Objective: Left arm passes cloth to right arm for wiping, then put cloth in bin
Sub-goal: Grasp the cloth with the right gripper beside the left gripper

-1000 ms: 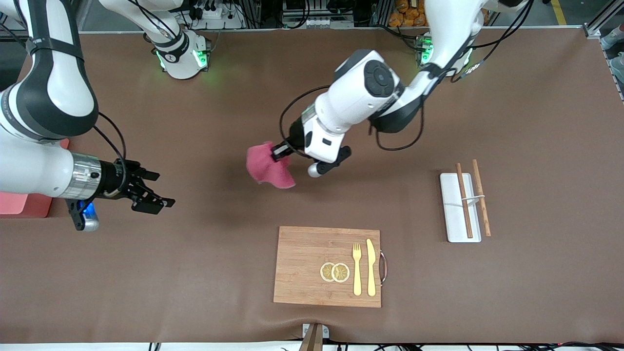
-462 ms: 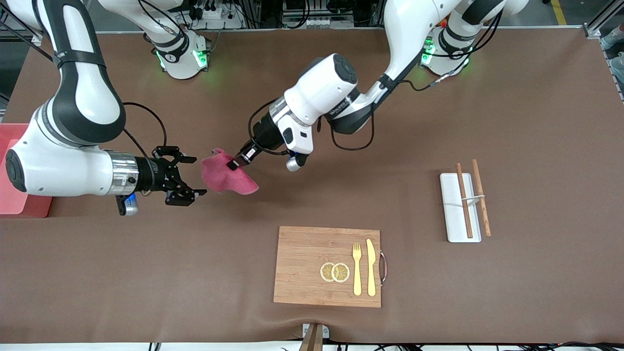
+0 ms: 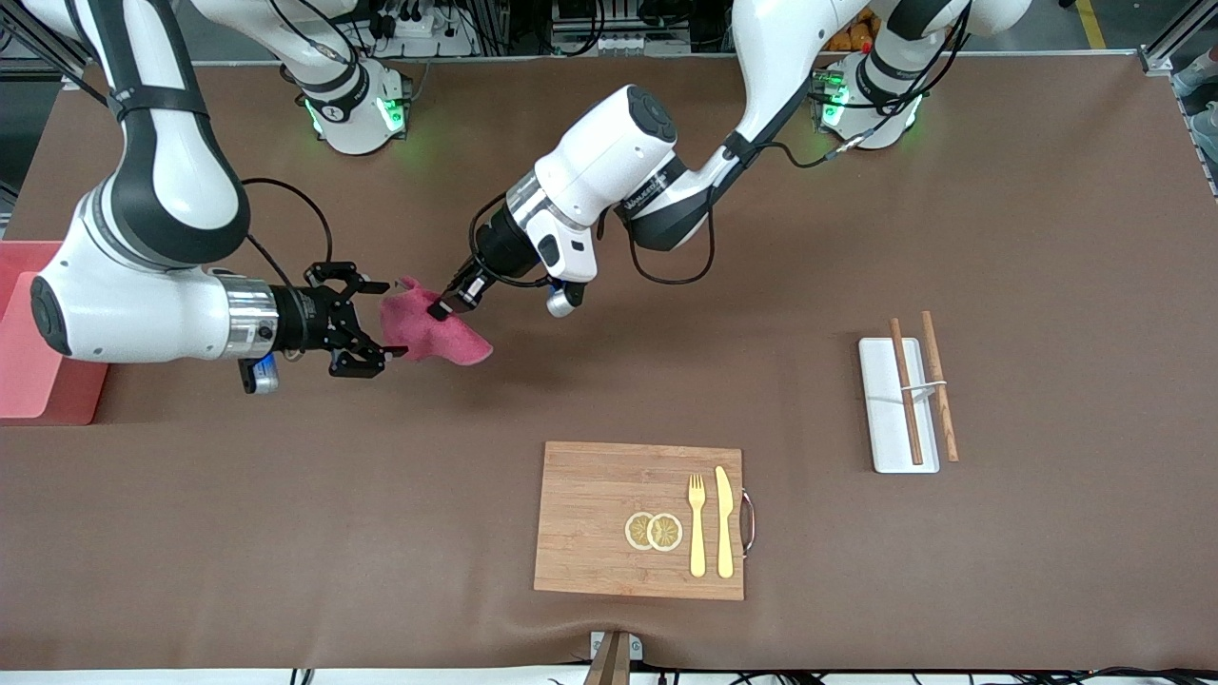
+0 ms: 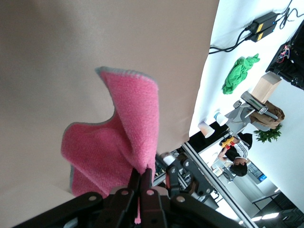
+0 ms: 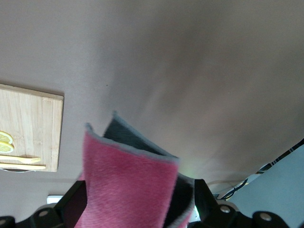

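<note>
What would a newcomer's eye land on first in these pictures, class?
The bright pink cloth hanging in mid-air above the brown table, pinched shut in the left gripper. The right gripper is open with its fingers around the cloth's edge, ready to take it. Nearer the front camera lies a wooden board carrying lemon slices, a fork and a knife.

No lettering, label, number or sign can be read on anything here.

A wooden board (image 3: 609, 518) bears lemon slices (image 3: 653, 531), fork (image 3: 697, 525) and knife (image 3: 724, 521).
</note>
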You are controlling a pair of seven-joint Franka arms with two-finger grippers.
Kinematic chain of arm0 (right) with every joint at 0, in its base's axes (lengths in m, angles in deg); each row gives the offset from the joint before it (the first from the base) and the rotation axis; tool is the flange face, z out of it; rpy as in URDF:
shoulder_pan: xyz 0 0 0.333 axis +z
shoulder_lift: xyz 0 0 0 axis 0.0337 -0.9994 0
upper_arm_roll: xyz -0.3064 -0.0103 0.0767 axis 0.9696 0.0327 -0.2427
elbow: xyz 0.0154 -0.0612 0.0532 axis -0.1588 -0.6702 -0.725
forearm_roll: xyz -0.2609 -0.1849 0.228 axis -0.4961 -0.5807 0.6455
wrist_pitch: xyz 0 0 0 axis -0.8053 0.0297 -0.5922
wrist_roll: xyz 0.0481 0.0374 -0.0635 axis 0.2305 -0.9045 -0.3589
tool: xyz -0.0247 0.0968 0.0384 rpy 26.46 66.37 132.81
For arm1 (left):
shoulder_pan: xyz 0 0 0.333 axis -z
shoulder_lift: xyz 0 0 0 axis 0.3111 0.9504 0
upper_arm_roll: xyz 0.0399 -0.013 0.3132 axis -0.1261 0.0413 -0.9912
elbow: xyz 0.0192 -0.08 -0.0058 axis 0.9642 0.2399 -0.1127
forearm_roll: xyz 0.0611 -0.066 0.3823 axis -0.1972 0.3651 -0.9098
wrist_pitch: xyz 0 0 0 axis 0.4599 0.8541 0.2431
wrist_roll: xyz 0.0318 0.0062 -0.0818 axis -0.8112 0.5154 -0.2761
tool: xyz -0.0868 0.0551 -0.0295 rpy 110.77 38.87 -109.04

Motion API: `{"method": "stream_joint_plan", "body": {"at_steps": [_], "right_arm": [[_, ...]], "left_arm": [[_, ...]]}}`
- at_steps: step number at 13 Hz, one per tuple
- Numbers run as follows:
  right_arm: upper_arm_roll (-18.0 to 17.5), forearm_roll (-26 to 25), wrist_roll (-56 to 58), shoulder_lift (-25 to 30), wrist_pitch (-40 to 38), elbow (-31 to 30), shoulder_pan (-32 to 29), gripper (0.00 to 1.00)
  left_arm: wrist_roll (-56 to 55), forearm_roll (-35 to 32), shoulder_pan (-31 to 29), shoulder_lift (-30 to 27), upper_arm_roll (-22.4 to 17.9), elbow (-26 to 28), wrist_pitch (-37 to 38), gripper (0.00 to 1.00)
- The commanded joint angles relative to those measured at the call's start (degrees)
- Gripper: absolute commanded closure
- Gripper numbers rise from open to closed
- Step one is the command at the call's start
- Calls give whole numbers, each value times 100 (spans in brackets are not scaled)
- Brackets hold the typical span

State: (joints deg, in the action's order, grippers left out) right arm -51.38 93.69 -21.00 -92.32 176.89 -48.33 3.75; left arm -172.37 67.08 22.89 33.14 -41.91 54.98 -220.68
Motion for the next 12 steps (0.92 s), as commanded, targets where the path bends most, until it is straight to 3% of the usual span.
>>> {"method": "stream_joint_plan", "body": {"at_steps": [1, 5, 7, 9, 10, 11, 12], "right_arm": [[12, 125, -75, 213, -131, -256, -6, 0], [12, 125, -75, 178, -220, -256, 82, 0], [12, 125, 153, 134, -194, -239, 100, 32], [12, 125, 530, 90, -167, -230, 74, 57], [12, 125, 636, 90, -167, -204, 56, 85], [12, 125, 672, 90, -167, -178, 38, 100], [21, 116, 690, 90, -176, -143, 38, 100]], "left_arm": [[-156, 62, 153, 63, -137, -159, -54, 100], [-147, 62, 179, 63, -128, -159, -54, 100], [-147, 62, 170, 54, -128, -159, -54, 100], [-138, 62, 170, 54, -128, -159, -54, 100], [-138, 62, 170, 54, -128, -159, -54, 100], [-138, 62, 170, 54, -119, -159, -54, 100], [-138, 62, 170, 54, -128, -159, -54, 100]]}}
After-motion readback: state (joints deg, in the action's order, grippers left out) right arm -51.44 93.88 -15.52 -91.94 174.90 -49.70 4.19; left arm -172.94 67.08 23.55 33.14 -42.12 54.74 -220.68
